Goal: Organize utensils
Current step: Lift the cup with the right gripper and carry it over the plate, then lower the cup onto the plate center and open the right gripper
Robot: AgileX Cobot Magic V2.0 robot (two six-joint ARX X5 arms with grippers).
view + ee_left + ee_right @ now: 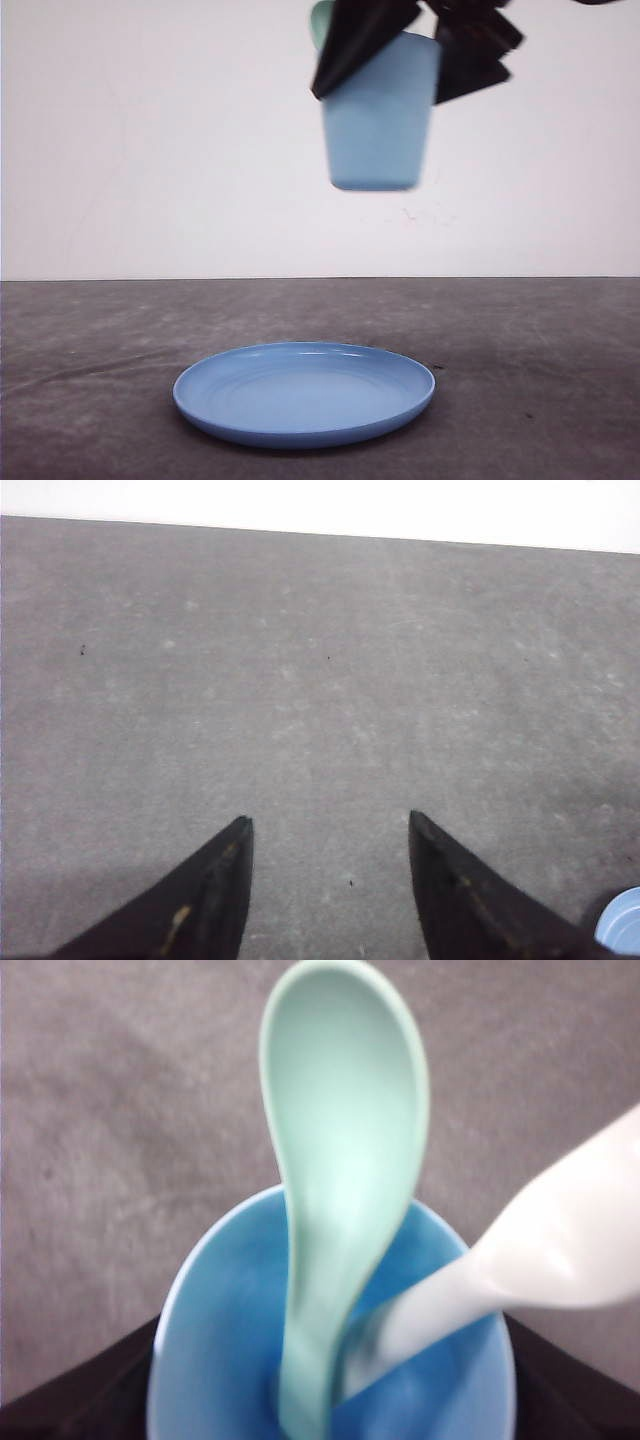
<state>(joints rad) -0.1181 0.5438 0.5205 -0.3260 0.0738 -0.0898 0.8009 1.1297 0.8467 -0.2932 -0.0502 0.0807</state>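
Blue cup [380,115], gripped aloft by right jaws, holds mint spoon [340,1160] and white fork [560,1240]; left jaws gape empty.

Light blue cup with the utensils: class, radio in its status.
Right pincer shut on light blue plastic cup, airborne. Mint-green plastic spoon and white plastic fork inside. Left pincer open.

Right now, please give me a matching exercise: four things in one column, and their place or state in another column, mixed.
Things:
1. cup
2. plate
3. spoon
4. left end effector

States:
A. open above bare table
B. standing in the cup, handle down
C. lying on the table
D. held in the air by the right end effector

Pairs: 1-D, 2-C, 3-B, 4-A
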